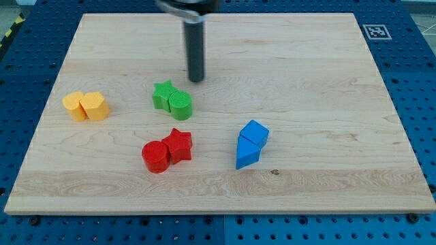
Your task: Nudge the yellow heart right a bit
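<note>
Two yellow blocks sit touching at the view's left: the left one (73, 105) looks like the yellow heart, and the right one (95, 106) looks like a hexagon. My tip (196, 79) rests on the board near the upper middle, well to the right of and above the yellow pair. It touches no block. The nearest block is the green star (162, 94), just below and left of the tip.
A green cylinder (180, 105) touches the green star's right side. A red cylinder (155, 156) and a red star (180, 144) sit together lower down. A blue cube (255, 132) and a blue triangular block (247, 154) lie right of centre on the wooden board (306, 68).
</note>
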